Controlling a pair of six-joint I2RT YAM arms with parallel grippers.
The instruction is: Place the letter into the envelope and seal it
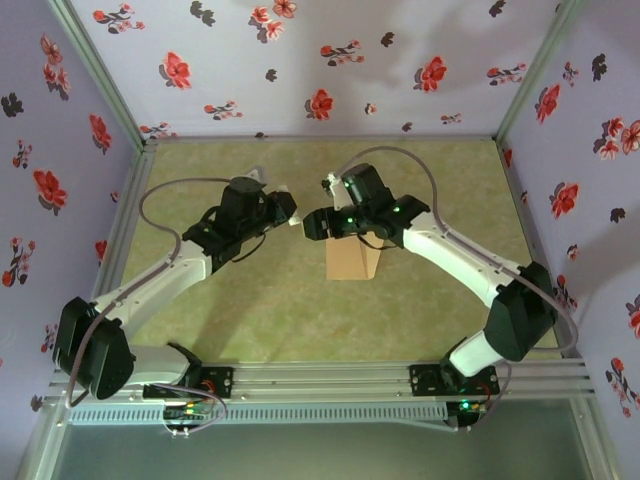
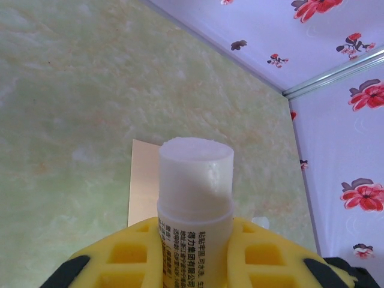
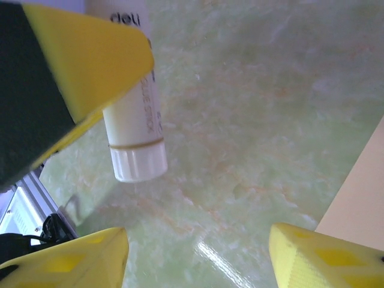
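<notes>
right gripper [image 3: 198, 258] hangs with jaws apart near the envelope [image 1: 352, 262], which lies flat at the middle of the green table [image 1: 450, 180]. beside it, left gripper [image 2: 198, 240] is clamped on a white glue stick [image 2: 195, 192].

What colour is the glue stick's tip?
White; the glue stick shows best in the left wrist view.

Place: you are looking into a lab-style robot test booth | Walls: lilac flowered wallpaper [image 1: 300, 60] is covering three sides | Frame: bare aluminium posts [image 1: 105, 75] are edging the corners | Base: a green marbled tabletop [image 1: 280, 310] is lying under a left arm [image 1: 150, 285] and a right arm [image 1: 455, 250], both sitting bolted to an aluminium rail [image 1: 320, 378].
</notes>
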